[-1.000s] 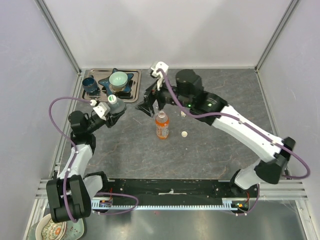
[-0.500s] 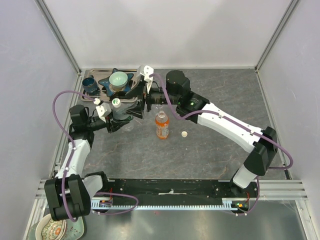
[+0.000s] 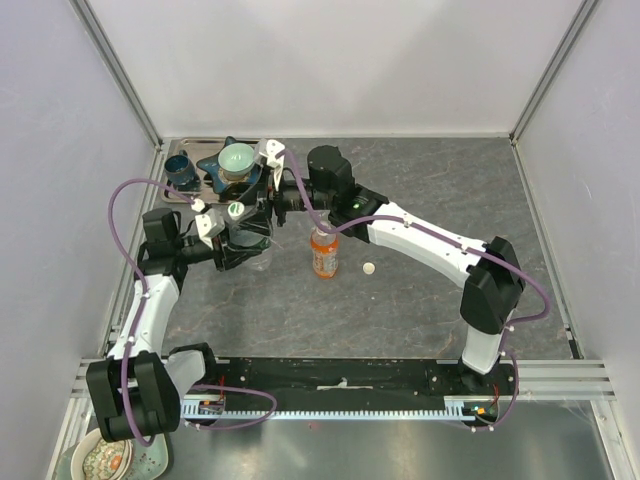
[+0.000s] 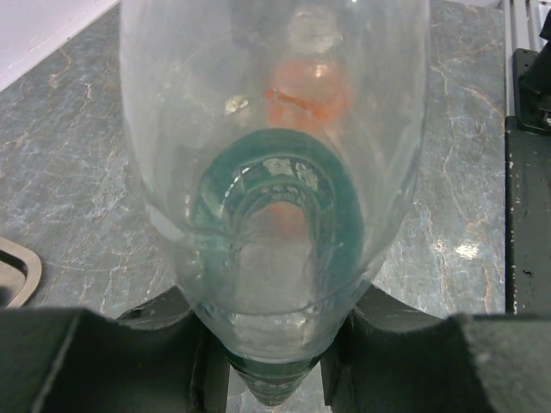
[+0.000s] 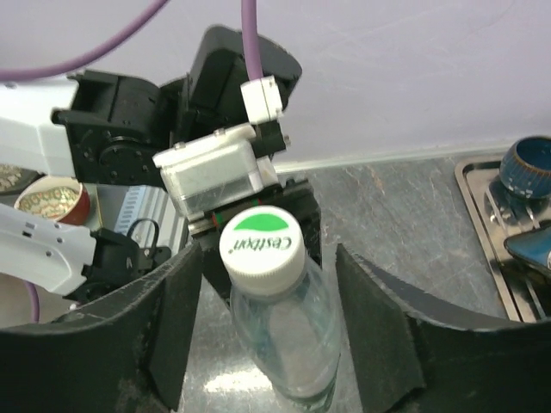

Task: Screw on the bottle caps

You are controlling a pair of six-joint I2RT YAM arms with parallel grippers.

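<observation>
Over the worktop (image 3: 420,300), left of centre, my left fingers (image 4: 146,353) clamp the clear bottle (image 5: 288,353) at its base; my right fingers (image 5: 379,335) stand apart around its cap (image 5: 261,245). I'd centre, close squarely, then twist.

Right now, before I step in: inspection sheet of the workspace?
Surface: grey marbled table.
Job's things: clear bottle with cap on its neck; orange bottle upright; loose cap beside it; third bottle not seen.
Clutter: tray holding blue cup and pale green bowl.
Claws: left claw shut on clear bottle; right claw open around the cap.
Cables: purple cable loops along each arm.
Surroundings: pale walls; patterned dish off the table.
</observation>
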